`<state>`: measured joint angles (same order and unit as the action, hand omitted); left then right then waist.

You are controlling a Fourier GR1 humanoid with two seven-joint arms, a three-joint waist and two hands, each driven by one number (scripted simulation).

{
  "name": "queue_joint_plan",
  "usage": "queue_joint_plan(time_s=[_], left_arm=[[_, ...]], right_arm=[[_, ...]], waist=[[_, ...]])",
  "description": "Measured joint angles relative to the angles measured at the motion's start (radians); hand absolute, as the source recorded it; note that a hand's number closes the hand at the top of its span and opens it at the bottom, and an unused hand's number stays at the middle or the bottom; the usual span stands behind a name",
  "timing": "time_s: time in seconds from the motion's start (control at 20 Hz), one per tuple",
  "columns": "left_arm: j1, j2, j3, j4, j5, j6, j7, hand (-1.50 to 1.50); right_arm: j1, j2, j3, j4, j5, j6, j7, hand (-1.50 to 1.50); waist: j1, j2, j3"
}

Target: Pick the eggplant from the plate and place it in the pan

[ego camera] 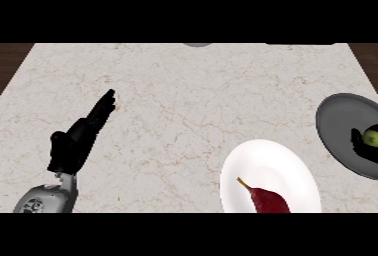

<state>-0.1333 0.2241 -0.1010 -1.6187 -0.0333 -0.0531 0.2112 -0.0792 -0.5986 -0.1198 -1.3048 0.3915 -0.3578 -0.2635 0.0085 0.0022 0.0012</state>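
The eggplant [269, 200], dark red with a thin pale stem, lies on the white plate [284, 160] at the lower right, partly cut off by the view's lower edge. The grey pan [339, 125] lies at the right edge, right of the plate and partly out of view. Against its right side shows a small black shape with a green patch [370, 140]; I cannot tell what it is. My left hand [74, 140] rests open at the left, fingers straight and pointing up and to the right, far from the plate. My right hand does not plainly show.
The marble counter [184, 100] stretches wide between my left hand and the plate. Dark wood borders it at the far left and right corners. A small grey thing [196, 45] peeks in at the top edge.
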Motion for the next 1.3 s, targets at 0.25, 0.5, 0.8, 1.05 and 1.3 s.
queue_joint_plan(time_s=[0.25, 0.5, 0.8, 1.05, 1.3], left_arm=[[-0.009, -0.014, 0.013, 0.023, -0.014, -0.013, -0.012, 0.0], [-0.005, -0.007, 0.041, 0.012, -0.004, -0.045, -0.007, 0.0], [-0.024, -0.012, 0.038, 0.022, -0.006, -0.054, -0.013, 0.0], [-0.039, -0.022, 0.035, 0.035, -0.014, -0.054, -0.016, 0.0], [-0.027, -0.031, 0.029, 0.022, -0.022, -0.047, -0.012, 0.0]], right_arm=[[-0.148, 0.008, -0.049, 0.253, 0.005, 0.006, -0.136, 1.5], [-0.283, 0.001, -0.098, 0.503, 0.014, -0.006, -0.271, 1.5], [-0.394, -0.025, -0.065, 0.734, 0.084, 0.074, -0.132, -1.5], [-0.503, -0.021, -0.11, 0.906, 0.056, 0.126, -0.208, -1.5], [-0.551, -0.021, -0.22, 0.971, -0.06, 0.217, -0.315, -1.5]], waist=[[0.0, 0.0, 0.0], [0.003, 0.001, 0.0], [0.028, 0.005, -0.005], [0.034, 0.01, -0.002], [0.032, 0.012, 0.003]])
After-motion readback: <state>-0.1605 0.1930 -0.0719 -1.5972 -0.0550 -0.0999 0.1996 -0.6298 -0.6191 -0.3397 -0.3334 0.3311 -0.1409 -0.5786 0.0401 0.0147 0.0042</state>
